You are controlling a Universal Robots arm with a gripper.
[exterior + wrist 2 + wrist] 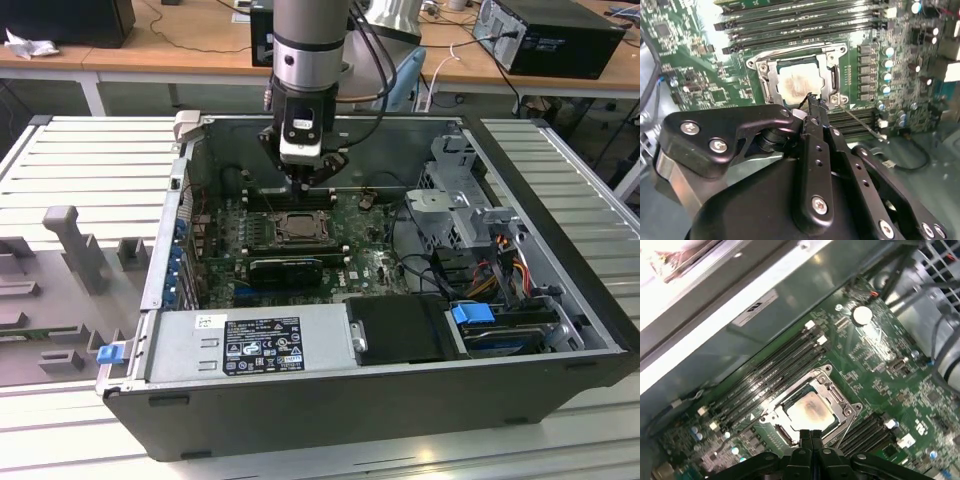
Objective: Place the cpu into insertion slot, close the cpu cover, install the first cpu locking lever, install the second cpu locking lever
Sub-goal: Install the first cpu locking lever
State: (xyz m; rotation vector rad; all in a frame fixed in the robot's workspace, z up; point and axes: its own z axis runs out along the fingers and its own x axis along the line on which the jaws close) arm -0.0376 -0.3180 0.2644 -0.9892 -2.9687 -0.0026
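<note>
Benches [180, 58] behind, slatted table [90, 150] beneath the case [330, 400]; hand [812, 434] pressed together near cpu [809, 409].

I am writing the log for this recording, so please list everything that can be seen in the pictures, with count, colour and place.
computer case: one, dark grey, open, on the table
table: one, pale ribbed metal, under the case
circuit board: one, green, inside the case
insertion slot: one, silvery rim, on the board
cpu: one, silvery-beige, seated in the slot
cpu cover: one, silvery, lying over the cpu's edges
memory slots: several, black, on two sides of the slot
power supply: one, grey, at the case's near side
arm: one, silvery, above the case
gripper: one, black, shut, tips at the slot's edge
</note>
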